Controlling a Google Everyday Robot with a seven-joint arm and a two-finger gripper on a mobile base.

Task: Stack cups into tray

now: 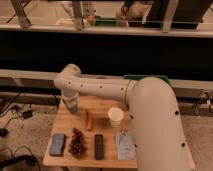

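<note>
Camera view, looking down from above the robot's own shoulder. Largest is the white arm (pixel 150 115), which fills the right side and reaches left across a wooden surface (pixel 102 107). Behind the surface runs a long dark wall, with a pale ledge above it and railings beyond. The floor to the left is speckled grey, with black cables trailing over it.

The surface is a small pale wood tabletop. Its left and near edges are in view; its right edge is hidden by the arm. The green tray (pixel 145 77) shows only as a thin strip behind the arm, at the far right of the surface.

The end effector (pixel 70 104) points down at the far left corner of the surface; I cannot tell how it stands, nor what it touches.

A cream-white cup (pixel 115 116) stands upright near the middle, just beside the arm. Left of it lies an orange stick-shaped item (pixel 89 120). Along the near edge sit a blue flat item (pixel 58 144), a dark brown cluster (pixel 77 142), a black bar (pixel 99 146) and a pale blue packet (pixel 125 145).
</note>
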